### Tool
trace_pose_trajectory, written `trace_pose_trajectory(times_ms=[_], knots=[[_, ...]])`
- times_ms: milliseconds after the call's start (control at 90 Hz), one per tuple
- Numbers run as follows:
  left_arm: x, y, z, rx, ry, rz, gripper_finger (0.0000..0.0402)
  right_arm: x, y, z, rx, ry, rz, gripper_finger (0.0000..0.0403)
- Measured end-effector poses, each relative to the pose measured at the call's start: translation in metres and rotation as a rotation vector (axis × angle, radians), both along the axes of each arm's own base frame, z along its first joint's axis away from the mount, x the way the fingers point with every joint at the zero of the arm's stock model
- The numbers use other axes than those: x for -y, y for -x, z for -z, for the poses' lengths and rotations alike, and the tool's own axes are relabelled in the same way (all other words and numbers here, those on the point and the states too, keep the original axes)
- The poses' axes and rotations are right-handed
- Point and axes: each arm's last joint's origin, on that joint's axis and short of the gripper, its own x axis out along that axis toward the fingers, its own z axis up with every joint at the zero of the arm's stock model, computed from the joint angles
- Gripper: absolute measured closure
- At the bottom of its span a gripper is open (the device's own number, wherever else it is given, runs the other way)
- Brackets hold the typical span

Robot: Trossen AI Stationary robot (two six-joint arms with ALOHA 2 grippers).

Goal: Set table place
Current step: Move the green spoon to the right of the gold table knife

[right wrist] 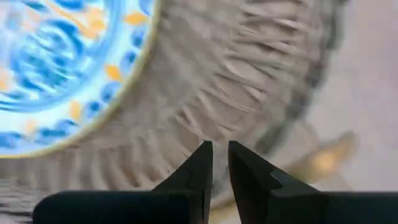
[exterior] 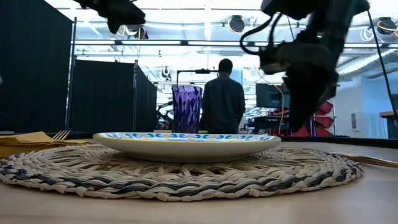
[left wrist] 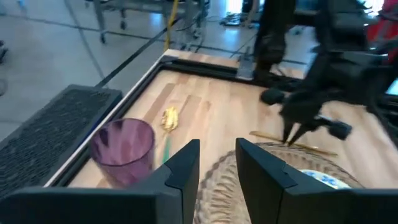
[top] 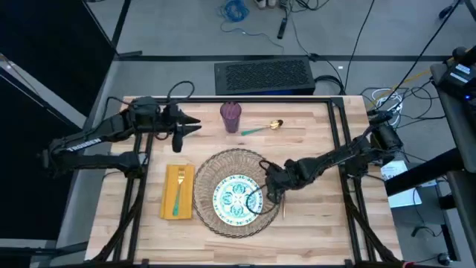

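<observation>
In the high view the woven placemat lay at the lower centre of the wooden desk, with the white and teal plate resting on it. To its left the mustard napkin lay flat on the desk, just beside the placemat, carrying a gold-and-teal fork lengthwise. The purple cup stood upright near the upper centre of the desk, and a spoon with a gold bowl and teal handle lay just to its right. A thin gold knife lay along the placemat's right edge, partly under the right arm.

The right end effector hung over the right rim of the placemat, close to the plate. In the right wrist view its fingers stood nearly closed, with only a slim gap between them and nothing held. The left end effector hovered at the upper left of the desk, left of the cup; its fingers stood moderately apart and empty.

In the low view a person stood in the room behind the desk, back turned.
</observation>
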Motion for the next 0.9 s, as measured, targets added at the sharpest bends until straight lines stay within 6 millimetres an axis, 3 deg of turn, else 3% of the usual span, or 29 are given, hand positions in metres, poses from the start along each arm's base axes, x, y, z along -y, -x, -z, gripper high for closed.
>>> trace_pose_trajectory(times_ms=[233, 522, 722, 900], knots=[[0.013, 0.028, -0.018, 0.123, -0.065, 0.020, 0.0314, -0.006, -0.021, -0.013, 0.243, -0.115, 0.005, 0.0334], [0.020, 0.043, -0.017, 0.129, 0.073, 0.040, 0.0314, -0.001, -0.024, -0.006, 0.241, -0.011, 0.019, 0.0272], [0.020, 0.041, -0.013, 0.089, 0.122, 0.032, 0.0314, 0.033, -0.015, -0.020, 0.216, 0.242, 0.123, 0.0259], [0.019, 0.040, -0.020, 0.161, 0.080, 0.039, 0.0314, 0.083, -0.005, -0.031, 0.151, 0.248, 0.274, 0.0274]])
